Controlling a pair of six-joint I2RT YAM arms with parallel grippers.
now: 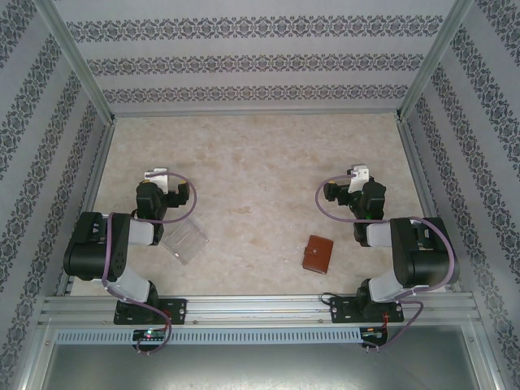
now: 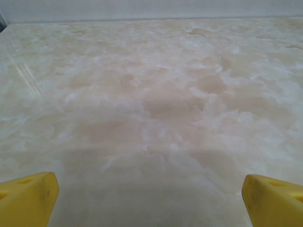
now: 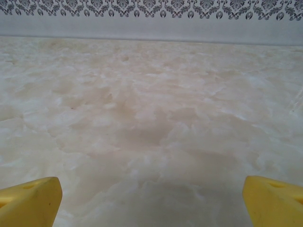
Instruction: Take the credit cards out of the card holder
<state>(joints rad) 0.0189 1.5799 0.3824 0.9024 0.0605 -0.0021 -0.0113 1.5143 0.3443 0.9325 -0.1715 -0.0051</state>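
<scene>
Reddish-brown leather marks out the card holder (image 1: 317,254). It lies closed and flat on the pale marbled worktop (image 1: 260,146), near the front edge and a little right of centre. It is just beside the folded right arm (image 1: 418,252), on that arm's inner side, and nothing touches it.

Across the worktop, a clear plastic tray (image 1: 185,241) sits close against the left arm (image 1: 97,248), well apart from the card holder.

Both arms are folded back over their bases with the wrists pointing toward the far wall. The left gripper (image 1: 156,174) hangs above bare worktop beyond the tray, and the right gripper (image 1: 358,172) hangs above bare worktop beyond the card holder.

In the left wrist view the left gripper (image 2: 151,201) is spread wide – its yellow fingers (image 2: 26,198) stand at the two lower corners with only marbled surface between them. The right wrist view shows the same of the right gripper (image 3: 151,201): its fingers (image 3: 272,201) are parted wide and released, grasping nothing.

Striped walls (image 1: 260,61) with dark floral bands close in the worktop on three sides.
</scene>
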